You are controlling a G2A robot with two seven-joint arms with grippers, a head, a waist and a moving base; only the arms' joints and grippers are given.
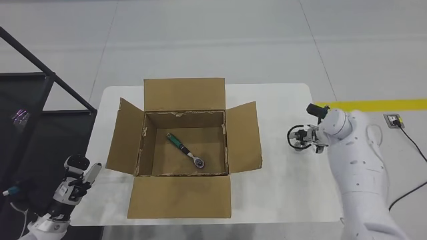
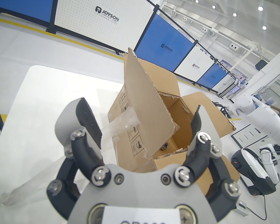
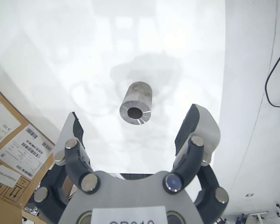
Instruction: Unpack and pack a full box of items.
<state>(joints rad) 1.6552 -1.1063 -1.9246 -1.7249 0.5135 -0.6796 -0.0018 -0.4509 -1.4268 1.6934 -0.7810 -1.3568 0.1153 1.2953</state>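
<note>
Though wide open, cardboard box [image 1: 185,95] with one ratchet wrench [image 1: 186,151] inside.

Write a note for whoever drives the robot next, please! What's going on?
Left gripper: open, empty, at the table edge beside the cardboard box.
Right gripper: open, empty, above a hollow metal cylinder on the table.
Box flaps open; a green-handled ratchet wrench lies inside.
Done: cylinder is out, it seems. Left: lift out the wrench, then repack both.
</note>
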